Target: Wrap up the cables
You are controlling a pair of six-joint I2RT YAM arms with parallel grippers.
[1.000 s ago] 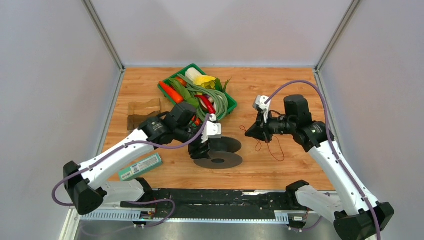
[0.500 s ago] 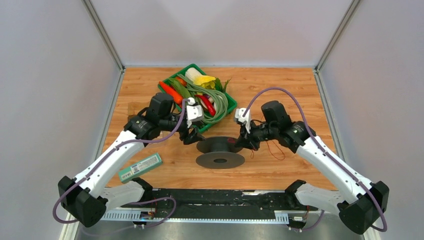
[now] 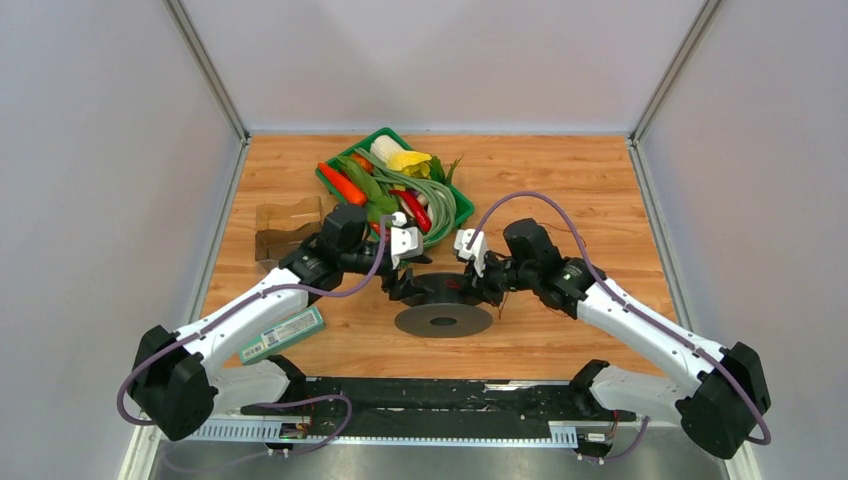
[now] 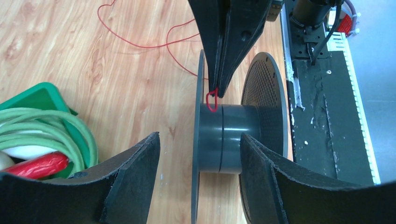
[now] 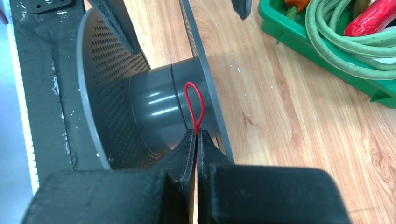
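A dark grey spool (image 3: pixel 443 302) lies on the wooden table between my grippers. The thin red wire (image 4: pixel 140 44) trails loose over the wood beyond the spool. My right gripper (image 5: pixel 196 135) is shut on a small loop of the red wire (image 5: pixel 194 103) and holds it against the spool's core (image 5: pixel 156 109); in the top view it (image 3: pixel 487 290) is at the spool's right side. My left gripper (image 4: pixel 198 175) is open at the spool's left side (image 3: pixel 402 285). Its fingers (image 4: pixel 135 175) straddle one flange, the other finger standing by the core (image 4: pixel 229 135).
A green tray (image 3: pixel 327 177) of toy vegetables with pale green looped strands stands behind the spool, close to my left wrist. A teal box (image 3: pixel 281 333) lies at the front left, a brown holder (image 3: pixel 285 222) at the left. A black rail (image 3: pixel 430 395) runs along the near edge.
My right gripper has carried the red wire leftward from open table onto the spool's core. My left gripper drew back from the spool, then returned to its left side, open.
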